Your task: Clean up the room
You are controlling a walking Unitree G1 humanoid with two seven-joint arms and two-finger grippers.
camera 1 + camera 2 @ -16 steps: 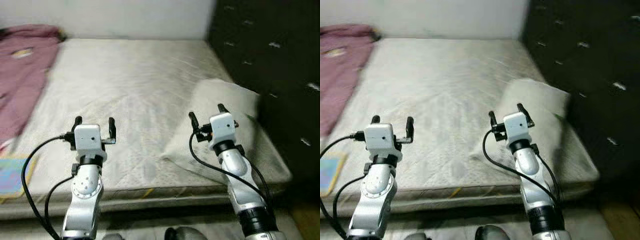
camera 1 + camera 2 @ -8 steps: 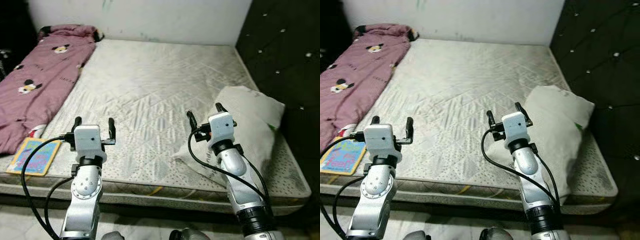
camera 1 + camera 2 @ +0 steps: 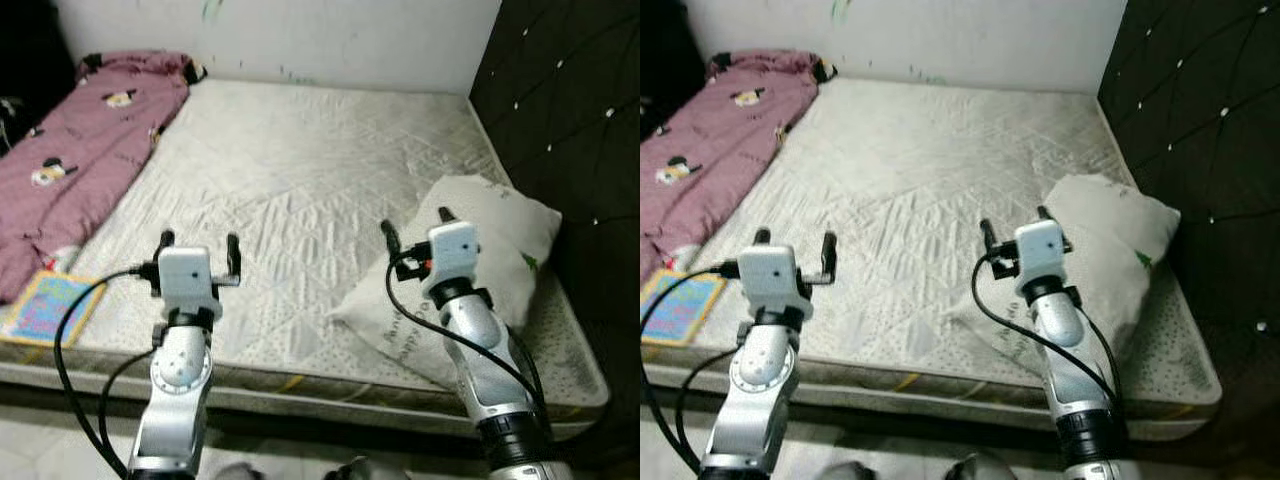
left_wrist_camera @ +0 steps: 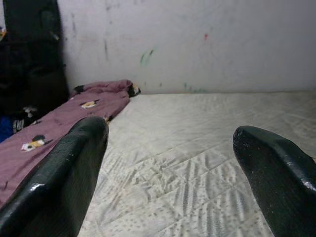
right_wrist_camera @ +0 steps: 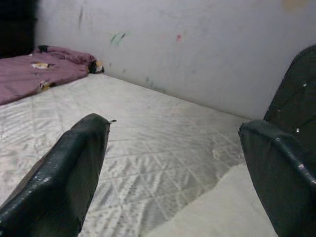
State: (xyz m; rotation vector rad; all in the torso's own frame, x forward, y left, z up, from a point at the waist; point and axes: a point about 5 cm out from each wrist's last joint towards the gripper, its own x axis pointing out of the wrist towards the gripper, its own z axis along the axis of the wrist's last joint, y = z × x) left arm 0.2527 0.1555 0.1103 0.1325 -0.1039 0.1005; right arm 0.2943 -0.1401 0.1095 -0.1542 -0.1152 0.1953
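Bare quilted mattress (image 3: 300, 180) dead ahead, maroon cartoon-print blanket (image 3: 70, 150) along its left side, white pillow (image 3: 500, 270) at its near right corner, colourful picture book (image 3: 45, 305) at its near left corner, and left hand (image 3: 198, 252) and right hand (image 3: 415, 228) hover over its near edge, fingers apart, holding nothing.

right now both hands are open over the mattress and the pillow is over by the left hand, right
Not quite. Both hands are open over the mattress, but the pillow lies on the robot's right, by the right hand, not by the left hand. The left eye view shows it.
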